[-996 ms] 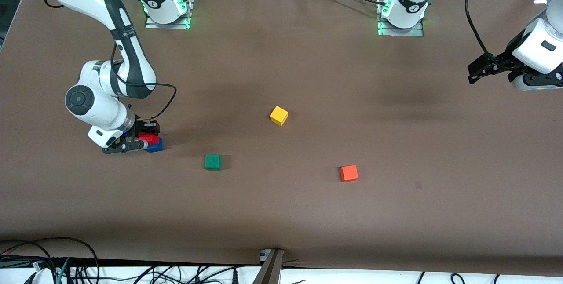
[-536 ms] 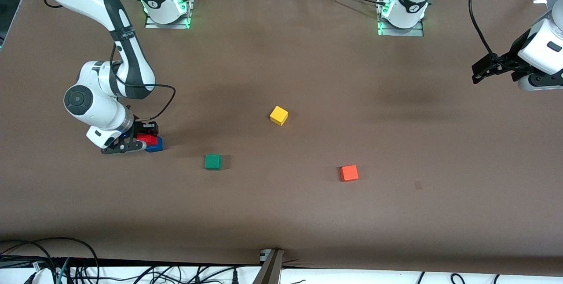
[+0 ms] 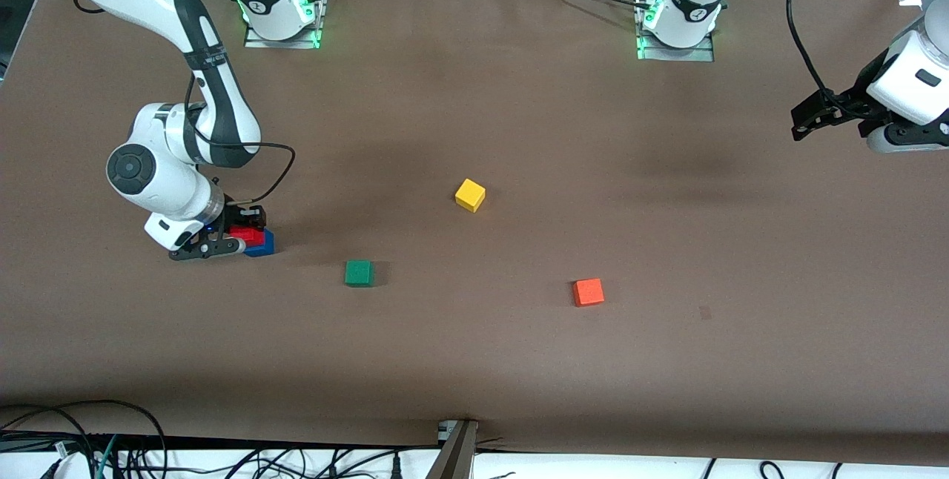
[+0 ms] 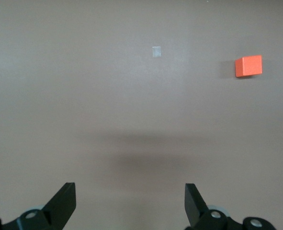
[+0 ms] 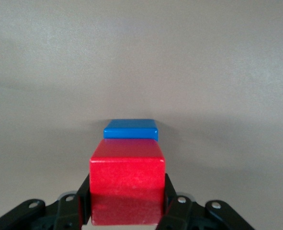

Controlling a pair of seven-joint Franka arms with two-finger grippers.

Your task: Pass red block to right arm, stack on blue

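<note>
The right gripper (image 3: pixel 231 236) is low at the left-centre of the front frame, fingers clamped on the side faces of the red block (image 3: pixel 248 234) — in the right wrist view the block (image 5: pixel 127 187) fills the lower middle, squeezed between both pads. It is a cube with no long axis, held level, its faces roughly square to the blue block (image 3: pixel 261 243) directly under it; whether the two touch I cannot tell. The blue block (image 5: pixel 130 129) peeks out just past the red one's top edge. Around the pair the brown table (image 3: pixel 474 130) lies bare: the green cube (image 3: pixel 359 273) sits apart toward lower centre, the yellow cube (image 3: pixel 470 195) mid-frame, the orange cube (image 3: pixel 588 291) lower right of centre. The left gripper (image 3: pixel 808 117) waits at the upper right edge, fingers spread wide — nothing between them.
</note>
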